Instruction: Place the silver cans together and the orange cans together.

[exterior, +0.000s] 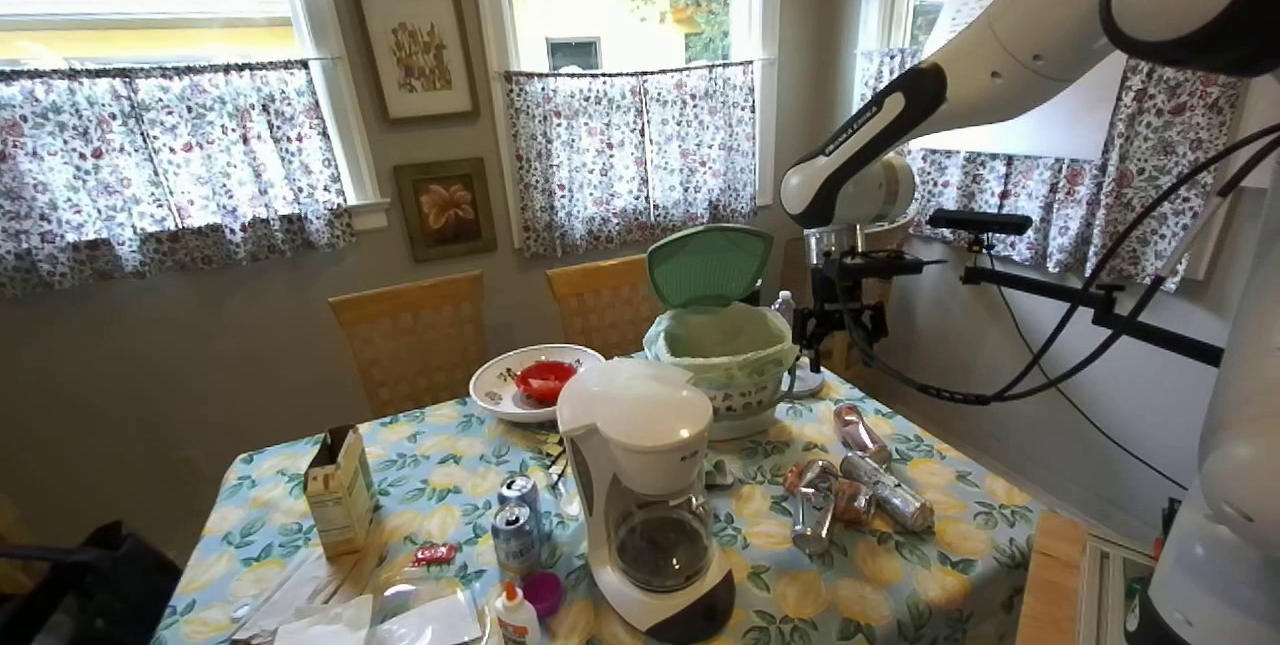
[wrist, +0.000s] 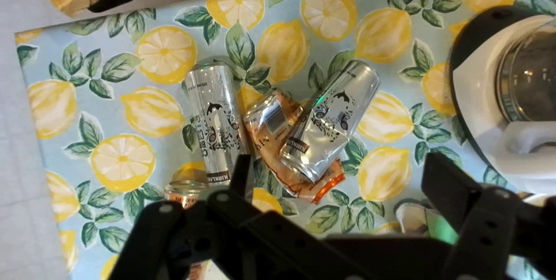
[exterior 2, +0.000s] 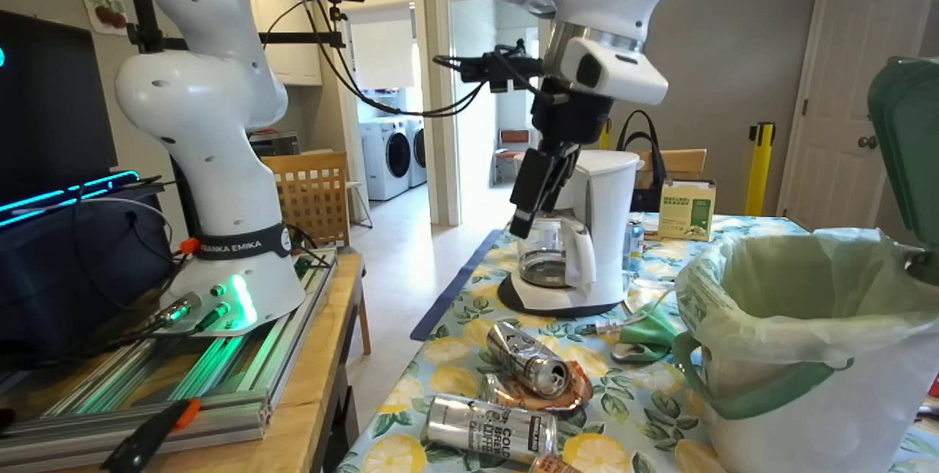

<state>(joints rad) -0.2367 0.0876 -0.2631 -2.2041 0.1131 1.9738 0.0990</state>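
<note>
Two silver cans lie on their sides in the wrist view. One silver can (wrist: 213, 119) rests alone at left; a dented silver can (wrist: 332, 117) leans across a crushed orange can (wrist: 273, 141). Another orange can (wrist: 184, 193) is mostly hidden behind my left finger; an exterior view shows this orange can (exterior: 860, 433) lying nearest the bin. My gripper (wrist: 338, 165) stands open above the table, nothing between its fingers. In both exterior views the gripper (exterior: 812, 357) hangs higher than the cans, touching none of them.
A white coffee maker (exterior 2: 601, 231) with glass jug stands beside the cans. The lined bin (exterior 2: 814, 385) has its green lid up. Beyond the coffee maker are upright blue-and-silver cans (exterior: 516, 537), a glue bottle (exterior: 515, 615), a box (exterior: 340, 495) and a white dish (exterior: 495, 395).
</note>
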